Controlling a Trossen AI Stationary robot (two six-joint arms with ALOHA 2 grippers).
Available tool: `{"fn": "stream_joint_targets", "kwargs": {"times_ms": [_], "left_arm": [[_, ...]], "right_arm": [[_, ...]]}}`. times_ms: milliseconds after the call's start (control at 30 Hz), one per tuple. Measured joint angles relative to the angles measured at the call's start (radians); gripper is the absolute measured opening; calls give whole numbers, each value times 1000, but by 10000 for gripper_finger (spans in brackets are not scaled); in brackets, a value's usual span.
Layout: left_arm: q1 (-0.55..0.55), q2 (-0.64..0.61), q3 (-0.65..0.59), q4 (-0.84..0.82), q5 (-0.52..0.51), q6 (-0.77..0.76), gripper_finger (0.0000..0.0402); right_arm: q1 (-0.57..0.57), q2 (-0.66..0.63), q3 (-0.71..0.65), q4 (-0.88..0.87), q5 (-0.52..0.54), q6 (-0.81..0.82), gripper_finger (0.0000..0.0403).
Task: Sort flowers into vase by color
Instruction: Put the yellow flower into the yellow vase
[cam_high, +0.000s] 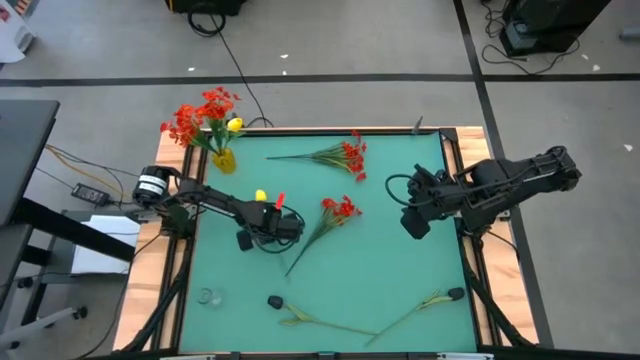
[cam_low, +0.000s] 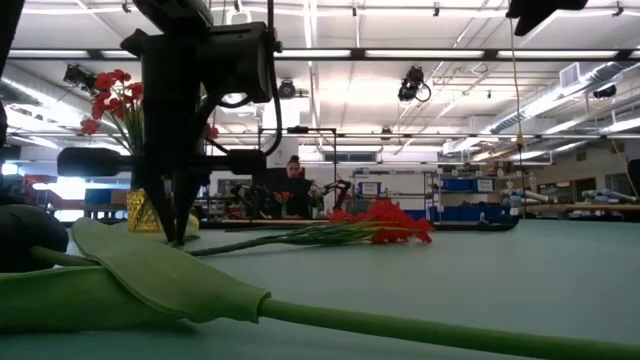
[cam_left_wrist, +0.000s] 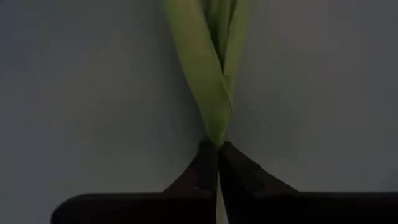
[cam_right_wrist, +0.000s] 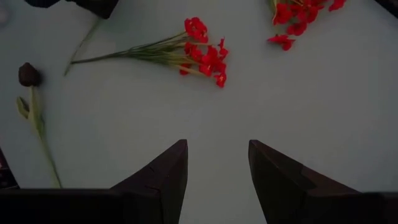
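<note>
The yellow vase (cam_high: 223, 159) stands at the far left corner of the green counter (cam_high: 380, 270), already holding a bunch of red sprays (cam_high: 198, 115) and 1 yellow tulip (cam_high: 235, 125). A red spray (cam_high: 343, 154) lies loose near the far edge, and another red spray (cam_high: 335, 214) lies mid-counter, its stem running toward the near side. Along the near edge lie 2 dark-headed stems: one (cam_high: 310, 316) to the left, one (cam_high: 425, 303) to the right.

The left claw (cam_high: 262, 238) is down at the counter just beside the mid-counter spray's stem, its fingers (cam_left_wrist: 208, 168) pressed together on green leaves (cam_left_wrist: 208, 81) at the stem end. The yellow (cam_high: 260, 196) head of the tulip it grips shows past the arm's far side.

The right claw (cam_high: 413, 222) hangs above the counter's right side, its fingers (cam_right_wrist: 165, 174) spread with nothing between them, well apart from the flowers.
</note>
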Motion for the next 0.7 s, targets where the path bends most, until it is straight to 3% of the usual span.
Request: {"fn": "stream_joint_targets", "kwargs": {"times_ms": [233, 467, 700], "left_arm": [[-19, -43, -6, 13, -30, 141, 11], [-81, -232, -7, 114, -261, 407, 3], [-64, -467, -6, 241, -391, 1033, 1]], "right_arm": [[-16, 0, 0, 4, 6, -5, 178], [-16, 0, 0, 16, 0, 14, 178], [-48, 1, 0, 42, -1, 3, 178]]}}
